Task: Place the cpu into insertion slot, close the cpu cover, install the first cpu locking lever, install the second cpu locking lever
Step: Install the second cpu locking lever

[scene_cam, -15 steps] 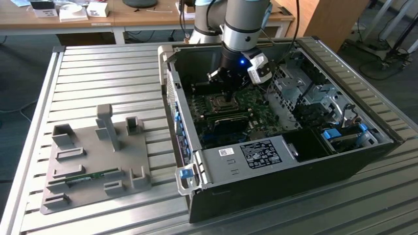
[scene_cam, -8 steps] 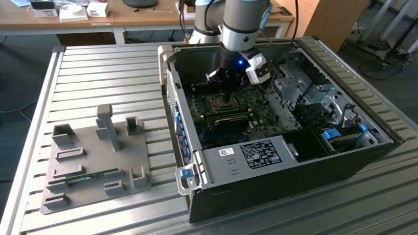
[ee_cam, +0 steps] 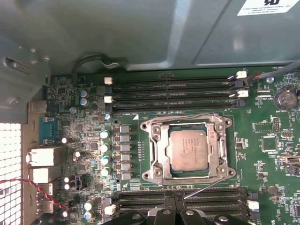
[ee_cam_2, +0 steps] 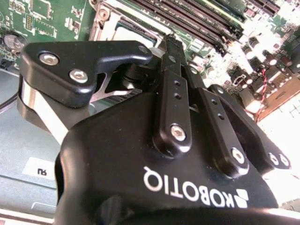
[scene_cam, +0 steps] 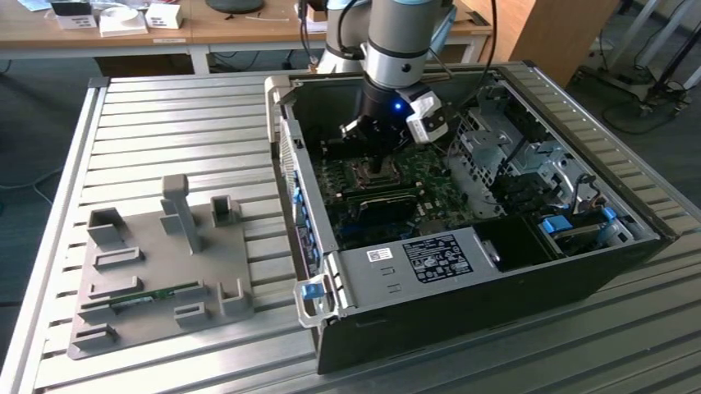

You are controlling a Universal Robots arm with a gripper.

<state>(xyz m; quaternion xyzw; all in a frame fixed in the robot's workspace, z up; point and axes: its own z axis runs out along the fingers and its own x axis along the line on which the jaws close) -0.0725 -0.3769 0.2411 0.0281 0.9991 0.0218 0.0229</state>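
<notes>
1. In the exterior view the arm reaches down into the open computer case (scene_cam: 460, 246), which lies on a slatted metal surface (scene_cam: 176, 131). The hand (scene_cam: 380, 168) hangs directly over the insertion slot (scene_cam: 367, 174).
2. In the first wrist view the cpu (ee_cam: 188, 149) sits flat in the insertion slot (ee_cam: 154, 145), with the cpu cover (ee_cam: 218, 152) lying closed around it.
3. Memory slots (ee_cam: 173, 91) run at 12 o'clock of the socket, and more at 6 o'clock.
4. The hand's fingertips (ee_cam: 165, 214) appear pressed together, pinching nothing, at 6 o'clock of the socket.
5. A thin lever (ee_cam: 206, 188) slants beside the socket's 6 o'clock edge.
</notes>
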